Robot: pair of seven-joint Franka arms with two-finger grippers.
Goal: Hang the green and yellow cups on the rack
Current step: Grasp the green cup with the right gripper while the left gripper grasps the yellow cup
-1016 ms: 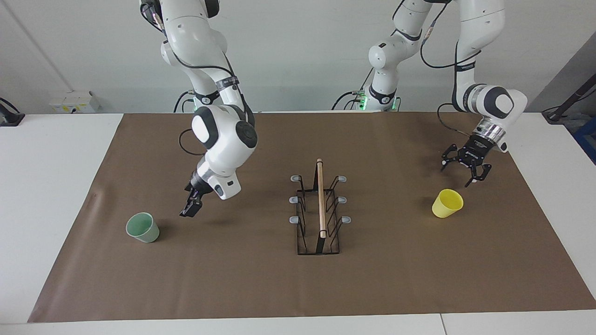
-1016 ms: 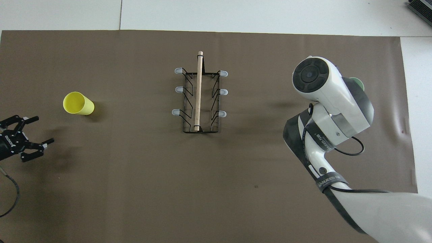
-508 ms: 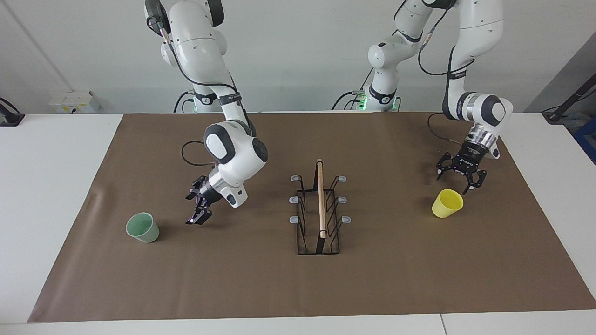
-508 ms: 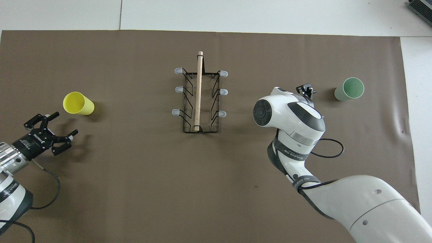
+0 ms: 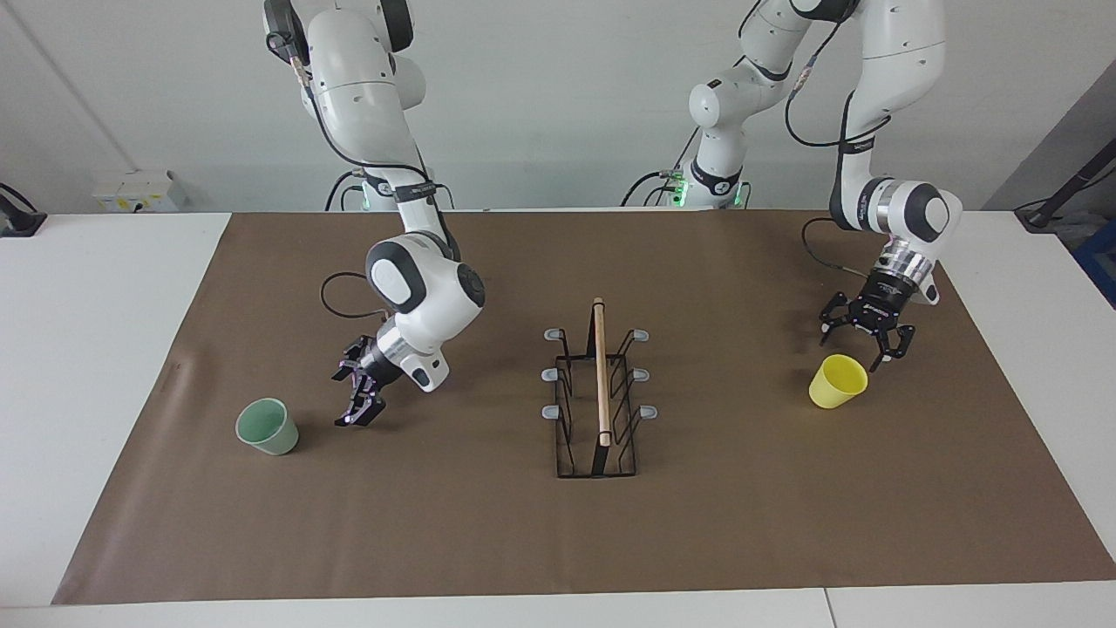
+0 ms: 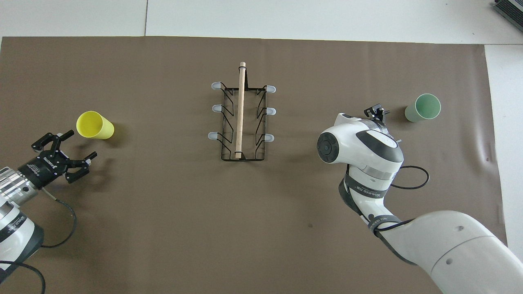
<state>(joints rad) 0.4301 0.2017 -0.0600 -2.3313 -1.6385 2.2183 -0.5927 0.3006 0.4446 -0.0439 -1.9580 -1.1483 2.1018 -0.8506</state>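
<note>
Though near open fingers [image 5: 888, 349], yellow cup [image 5: 838, 381] untouched

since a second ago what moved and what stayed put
The right gripper swung toward the green cup, jaws open. The left gripper closed in on the yellow cup, also open. Nothing was grasped or released. Both cups and the rack stayed where they were.

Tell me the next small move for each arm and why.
Probably: close the last gap to the cups. The left gripper is open just beside the yellow cup, not yet around it; the right gripper is open beside the green cup, still apart. Both cups sit on the brown mat, and the rack holds nothing.
</note>
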